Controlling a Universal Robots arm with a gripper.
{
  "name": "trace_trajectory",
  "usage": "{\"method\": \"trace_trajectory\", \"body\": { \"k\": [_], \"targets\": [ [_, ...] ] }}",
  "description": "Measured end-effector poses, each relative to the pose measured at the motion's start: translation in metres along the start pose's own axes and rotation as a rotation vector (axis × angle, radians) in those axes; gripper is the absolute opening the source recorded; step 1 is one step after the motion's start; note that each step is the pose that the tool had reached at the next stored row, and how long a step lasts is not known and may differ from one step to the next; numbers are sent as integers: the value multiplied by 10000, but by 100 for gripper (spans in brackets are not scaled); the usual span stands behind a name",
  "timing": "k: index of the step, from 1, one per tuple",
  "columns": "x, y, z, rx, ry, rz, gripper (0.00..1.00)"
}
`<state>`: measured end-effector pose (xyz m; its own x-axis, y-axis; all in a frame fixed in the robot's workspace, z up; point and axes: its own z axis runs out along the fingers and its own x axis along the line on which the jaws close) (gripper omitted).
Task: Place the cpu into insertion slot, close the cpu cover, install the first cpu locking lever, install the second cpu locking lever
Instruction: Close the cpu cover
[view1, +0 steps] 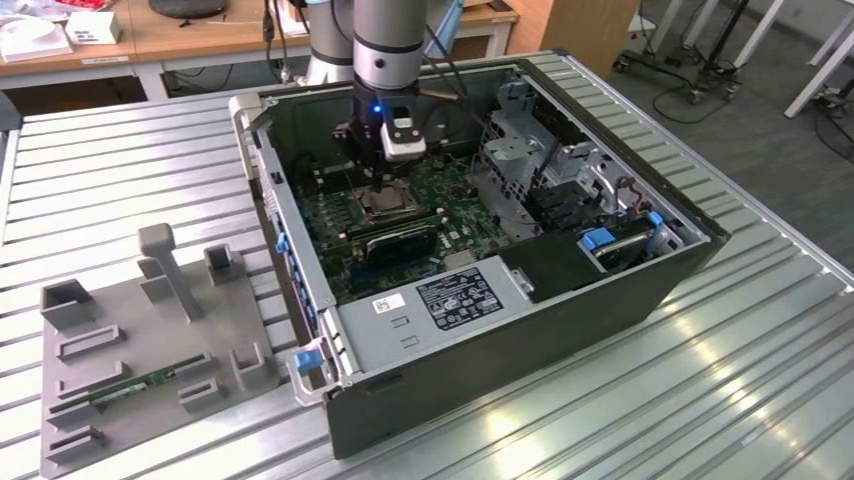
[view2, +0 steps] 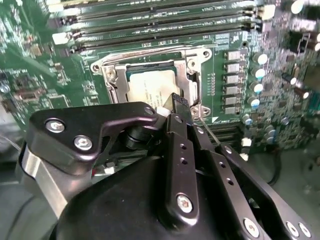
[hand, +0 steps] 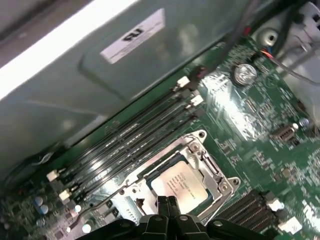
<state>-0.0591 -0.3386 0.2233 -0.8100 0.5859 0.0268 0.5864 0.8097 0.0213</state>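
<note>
- Lower left of the exterior view, nearest the camera: a grey fixture plate (view1: 120, 330) lies on the slatted metal table (view1: 667, 400); a green memory stick (view1: 134, 385) lies flat in one of its grooves
- Centre of that view: an open computer case (view1: 534, 330) lies on its side on the table; its power supply (view1: 441, 300) fills the near end, with the green motherboard (view1: 427, 215) beyond it
- On the motherboard, in both wrist views: the cpu (view2: 150, 90) (hand: 180, 186) sits flat in the insertion slot (hand: 159, 169), silvery face up; the cpu cover (view2: 190, 82) (hand: 210, 172) lies down around it, and the chip shows through its window
- A thin wire lever (hand: 102, 205) runs along one side of the socket; whether it is hooked down I cannot tell
- The gripper (view1: 380, 185) (view2: 181, 102) (hand: 167, 202) hangs just above the edge of the cpu cover; its two black fingers are pressed together with nothing between them; whether the tips touch the cover I cannot tell
- Past the socket: long black memory slots (hand: 130, 135) run side by side toward the case wall
- Upper centre of the exterior view: the grey arm (view1: 387, 50) comes straight down into the case
- Top left, farthest: a wooden desk (view1: 200, 35)
</note>
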Motion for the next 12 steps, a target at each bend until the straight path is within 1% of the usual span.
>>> {"method": "trace_trajectory", "body": {
  "k": [12],
  "targets": [
    [0, 0, 15, 59, 46, -2190, 11]
  ]
}}
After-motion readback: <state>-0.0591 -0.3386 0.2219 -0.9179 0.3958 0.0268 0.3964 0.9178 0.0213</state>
